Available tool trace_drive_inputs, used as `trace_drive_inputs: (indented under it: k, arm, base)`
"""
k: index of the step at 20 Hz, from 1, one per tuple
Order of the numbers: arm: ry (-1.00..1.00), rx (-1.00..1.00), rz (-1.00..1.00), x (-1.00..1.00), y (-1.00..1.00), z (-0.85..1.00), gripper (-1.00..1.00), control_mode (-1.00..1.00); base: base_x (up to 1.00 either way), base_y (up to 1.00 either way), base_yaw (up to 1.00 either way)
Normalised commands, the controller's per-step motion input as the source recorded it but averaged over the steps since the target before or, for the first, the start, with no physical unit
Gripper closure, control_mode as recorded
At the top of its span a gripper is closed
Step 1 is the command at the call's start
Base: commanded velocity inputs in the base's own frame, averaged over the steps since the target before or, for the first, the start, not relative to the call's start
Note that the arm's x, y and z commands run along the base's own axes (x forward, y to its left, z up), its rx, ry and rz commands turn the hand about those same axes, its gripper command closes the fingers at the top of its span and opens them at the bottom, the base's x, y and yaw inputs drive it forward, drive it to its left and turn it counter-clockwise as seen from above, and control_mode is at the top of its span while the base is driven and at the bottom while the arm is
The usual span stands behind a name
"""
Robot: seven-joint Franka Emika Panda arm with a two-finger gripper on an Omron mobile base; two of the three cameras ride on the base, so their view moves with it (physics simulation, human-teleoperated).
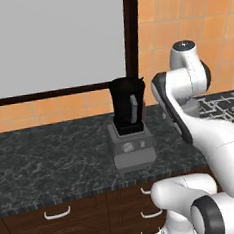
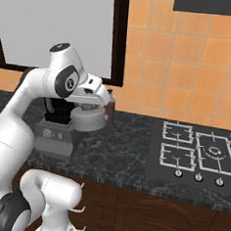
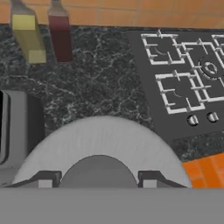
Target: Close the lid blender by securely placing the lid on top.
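Round grey lid with central knob [image 3: 100,144] held at the knob by the two dark fingers [image 3: 43,178] of the gripper [image 3: 99,180], closed on it, carried aloft just right of the tall black blender jar on its grey base [image 1: 128,105]. Jar mouth uncovered; judged mid-carry, lid kept level for seating. Black stovetop [image 2: 203,151] farther right.

White Franka arm folds sharply at the elbow, wrist bent forward and down; its two-finger gripper [image 3: 99,178] is clamped either side of the round grey lid's [image 3: 105,140] knob
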Motion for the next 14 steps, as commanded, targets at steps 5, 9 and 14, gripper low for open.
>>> trace_drive_inputs:
  k: [5,9,14]
  arm:
    - [-0.08,0.0,0.03,-0.14,0.32,1.0,1.0,-1.0]
    - [-0.14,0.0,0.07,-0.01,0.3,1.0,1.0,-1.0]
    - [-0.04,0.05,0.13,-0.01,0.4,1.0,1.0,-1.0]
  base:
    - [0.0,0.0,0.0]
    - [0.0,0.0,0.0]
    - [0.0,0.0,0.0]
